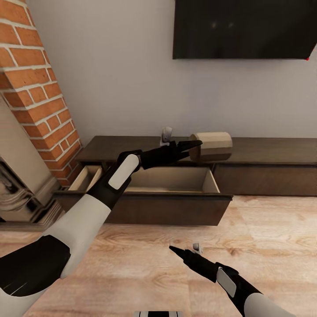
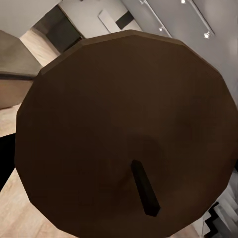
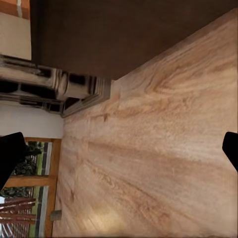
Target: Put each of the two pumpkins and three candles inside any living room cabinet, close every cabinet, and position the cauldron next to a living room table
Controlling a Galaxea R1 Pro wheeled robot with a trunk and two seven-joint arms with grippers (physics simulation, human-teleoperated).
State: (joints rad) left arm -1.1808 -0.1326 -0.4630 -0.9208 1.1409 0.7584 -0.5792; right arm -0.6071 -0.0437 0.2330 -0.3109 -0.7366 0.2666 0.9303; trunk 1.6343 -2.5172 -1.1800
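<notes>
Head view. The cabinet [image 1: 246,152], a long, low, dark brown unit, runs along the grey wall beyond both grippers, under a dark wall-mounted screen [image 1: 244,28]. Its wide drawer [image 1: 176,193] stands pulled out directly below the left gripper [image 1: 193,147], pale interior exposed; its left end shows past the arm, on the side of the brick column [image 1: 37,94].

The left arm reaches forward over the wide drawer. Its gripper meets one end of a candle [image 1: 212,146], a stubby cylinder banded in cream-to-tan stripes. The candle lies on its side: the long axis runs level and roughly parallel to the cabinet front, one flat end towards the gripper, the other pointing away from it along the cabinet top. The fingers look spread open around the near end, though contact is hard to see.

Left wrist view. The candle's flat brown end face [image 2: 124,134] lies immediately ahead of the gripper, and a short dark wick [image 2: 145,188] projects from it towards the camera.

The right gripper [image 1: 176,251] hangs low over the wooden floor [image 1: 273,229], well apart from the cabinet. In the right wrist view its dark fingertips [image 3: 11,153] sit at opposite edges of the picture, spread wide, nothing between them.
</notes>
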